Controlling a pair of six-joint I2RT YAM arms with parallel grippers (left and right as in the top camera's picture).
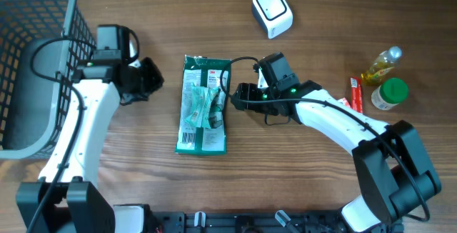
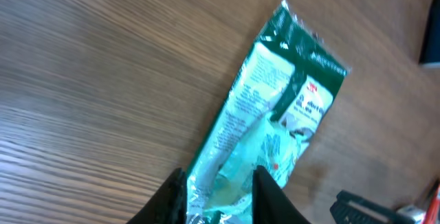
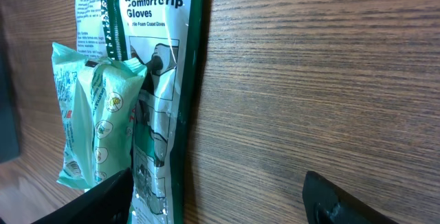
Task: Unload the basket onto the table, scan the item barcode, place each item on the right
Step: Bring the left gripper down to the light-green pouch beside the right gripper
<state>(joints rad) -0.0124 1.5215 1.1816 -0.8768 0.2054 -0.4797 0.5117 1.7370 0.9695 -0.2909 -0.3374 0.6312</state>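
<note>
Right tool [image 3: 216, 186] released beside flat glossy green plastic packet [image 1: 203, 104], woodgrain table [image 1: 321, 190]; left tool [image 2: 220, 193] state unclear.

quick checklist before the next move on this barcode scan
1. Glove packet lies flat on the table: ok
2. Right hand open, with the packet's edge between its fingers: ok
3. Packet gripped by the right hand: not ok, not closed on it yet
4. Left hand open or shut: cannot tell
5. Left hand apart from the packet in the overhead view: ok
6. Scanner uncovered, beyond the packet: ok
</note>
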